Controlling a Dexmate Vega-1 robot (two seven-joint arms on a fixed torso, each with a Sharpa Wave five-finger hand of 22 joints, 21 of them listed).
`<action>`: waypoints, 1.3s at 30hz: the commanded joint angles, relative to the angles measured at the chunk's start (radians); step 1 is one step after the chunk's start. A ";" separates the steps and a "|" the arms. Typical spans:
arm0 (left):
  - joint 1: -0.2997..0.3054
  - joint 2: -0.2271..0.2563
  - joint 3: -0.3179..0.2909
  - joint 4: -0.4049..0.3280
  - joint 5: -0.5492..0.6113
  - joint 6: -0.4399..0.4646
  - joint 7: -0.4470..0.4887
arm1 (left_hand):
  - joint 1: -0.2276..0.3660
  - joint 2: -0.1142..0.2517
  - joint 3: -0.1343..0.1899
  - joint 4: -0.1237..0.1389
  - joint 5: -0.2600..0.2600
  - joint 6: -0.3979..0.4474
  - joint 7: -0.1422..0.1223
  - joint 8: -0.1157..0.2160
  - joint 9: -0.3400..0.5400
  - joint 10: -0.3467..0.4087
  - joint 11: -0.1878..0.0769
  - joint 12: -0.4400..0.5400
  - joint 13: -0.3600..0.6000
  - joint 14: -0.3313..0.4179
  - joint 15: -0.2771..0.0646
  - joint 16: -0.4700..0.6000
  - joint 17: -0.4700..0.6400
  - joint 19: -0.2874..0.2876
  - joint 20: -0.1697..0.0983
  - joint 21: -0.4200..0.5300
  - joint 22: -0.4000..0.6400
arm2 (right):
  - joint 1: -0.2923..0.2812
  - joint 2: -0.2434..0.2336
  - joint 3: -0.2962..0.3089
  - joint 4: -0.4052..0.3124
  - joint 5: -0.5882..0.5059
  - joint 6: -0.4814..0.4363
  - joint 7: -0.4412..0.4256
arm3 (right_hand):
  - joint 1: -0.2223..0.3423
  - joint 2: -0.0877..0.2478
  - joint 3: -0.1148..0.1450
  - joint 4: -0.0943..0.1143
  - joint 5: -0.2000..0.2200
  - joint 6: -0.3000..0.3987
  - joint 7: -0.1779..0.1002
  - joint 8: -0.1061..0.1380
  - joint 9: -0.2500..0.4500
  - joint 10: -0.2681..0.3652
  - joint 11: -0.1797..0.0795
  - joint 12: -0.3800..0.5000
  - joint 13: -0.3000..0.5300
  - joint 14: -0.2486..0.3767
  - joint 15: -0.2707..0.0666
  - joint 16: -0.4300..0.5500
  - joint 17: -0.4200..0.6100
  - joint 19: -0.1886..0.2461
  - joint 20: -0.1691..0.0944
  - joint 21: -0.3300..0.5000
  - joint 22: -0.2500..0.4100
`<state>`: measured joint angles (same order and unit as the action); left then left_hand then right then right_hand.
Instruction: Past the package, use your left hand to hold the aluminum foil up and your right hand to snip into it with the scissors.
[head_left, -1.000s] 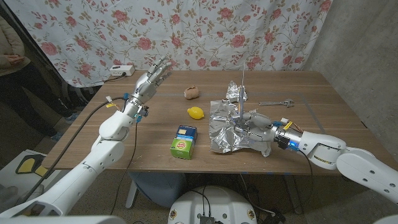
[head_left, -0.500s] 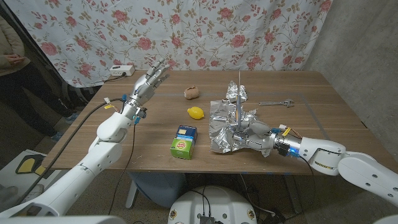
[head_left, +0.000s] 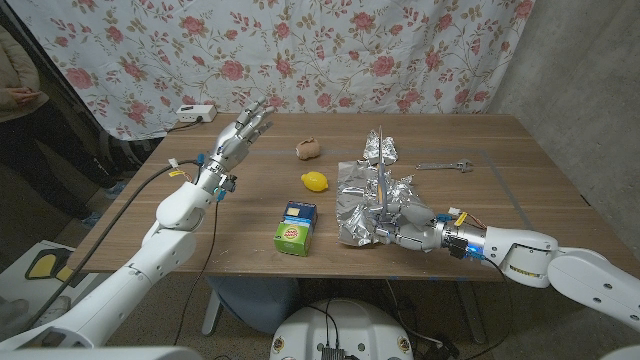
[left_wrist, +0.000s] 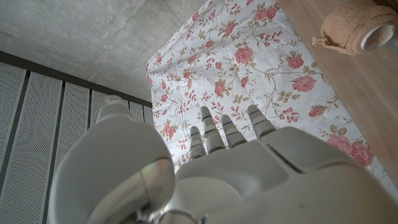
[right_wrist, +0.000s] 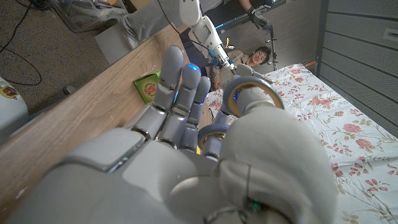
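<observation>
Crumpled aluminum foil lies right of centre on the wooden surface, past and to the right of the green-and-blue package, with a smaller wad of foil just beyond it. The right hand holds the scissors by their handles, blades pointing up above the foil; over the last second this hand has drawn slightly nearer and leftward along the sheet's near edge, and the blades have tipped from upright to a slight leftward lean. Its thumb is seen through a scissor ring in the right wrist view. The left hand has stayed at the far left of the surface, raised, fingers spread wide and holding nothing, well apart from the foil. A yellow lemon, a tan roll and an adjustable wrench are unmoved. Judged from this, the cutting tool is in hand but the sheet is not yet lifted; the left hand must cross to the foil and raise an edge before any snip can be made.
</observation>
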<state>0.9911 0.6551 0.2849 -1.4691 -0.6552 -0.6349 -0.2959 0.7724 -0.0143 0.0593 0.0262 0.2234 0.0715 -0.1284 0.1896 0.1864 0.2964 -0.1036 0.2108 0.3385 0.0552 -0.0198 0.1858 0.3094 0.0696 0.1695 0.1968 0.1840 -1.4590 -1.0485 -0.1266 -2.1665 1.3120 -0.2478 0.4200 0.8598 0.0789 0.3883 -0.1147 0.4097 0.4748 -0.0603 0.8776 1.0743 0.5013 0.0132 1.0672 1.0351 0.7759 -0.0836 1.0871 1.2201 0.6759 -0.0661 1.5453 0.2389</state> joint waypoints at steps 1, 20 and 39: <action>0.014 0.006 -0.001 -0.010 0.006 0.004 0.017 | 0.001 0.010 -0.002 -0.002 0.005 0.007 -0.006 0.007 0.000 0.005 -0.013 0.007 -0.001 -0.001 -0.001 0.005 -0.001 -0.002 -0.004 0.007 0.002 | 0.003 -0.005 -0.009 0.003 -0.024 0.012 0.037 | -0.128 -0.088 -0.086 0.046 -0.110 0.039 0.087 -0.031 -0.239 0.058 -0.042 0.001 0.001 0.000 -0.129 -0.003 0.006 0.024 -0.130 -0.007 -0.018; 0.028 0.008 -0.006 -0.021 0.006 0.005 0.031 | 0.001 0.012 -0.003 -0.003 0.006 0.002 -0.011 0.005 0.000 0.007 -0.016 0.009 -0.006 0.000 -0.001 0.007 -0.011 -0.002 -0.004 0.007 0.002 | 0.033 -0.018 -0.033 -0.004 -0.094 0.060 0.068 | -0.306 -0.240 -0.202 0.083 -0.202 0.033 0.134 -0.078 -0.254 0.038 0.002 -0.011 0.000 0.003 -0.087 -0.069 -0.065 0.040 -0.074 -0.034 -0.049; 0.058 0.041 -0.045 -0.100 0.160 -0.015 0.160 | 0.042 0.054 0.022 -0.022 0.005 0.090 -0.031 0.032 0.000 0.051 -0.039 0.027 -0.019 0.030 -0.020 0.019 -0.042 0.012 -0.007 0.011 0.001 | 0.081 0.051 -0.136 0.070 -0.118 0.125 0.134 | -0.094 -0.138 -0.113 -0.010 -0.205 0.034 0.119 -0.087 -0.229 0.042 -0.013 -0.006 0.002 -0.004 -0.103 -0.087 -0.082 0.044 -0.084 -0.054 -0.058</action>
<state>1.0289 0.6740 0.2691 -1.5122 -0.6163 -0.6294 -0.2336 0.7957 0.0168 0.0665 0.0134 0.2234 0.1133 -0.1512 0.2047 0.1864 0.3228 -0.1385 0.2264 0.3223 0.0662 -0.0305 0.1936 0.2768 0.0754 0.1638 0.1987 0.1840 -1.4027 -1.0387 -0.2082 -2.1403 1.2025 -0.1638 0.5085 0.7469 -0.0637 0.2709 -0.1179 0.2097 0.4769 -0.0581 0.7910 0.8401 0.5286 0.0225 1.0573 1.0340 0.7758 -0.0835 1.0020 1.1391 0.7175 -0.0715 1.4937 0.1811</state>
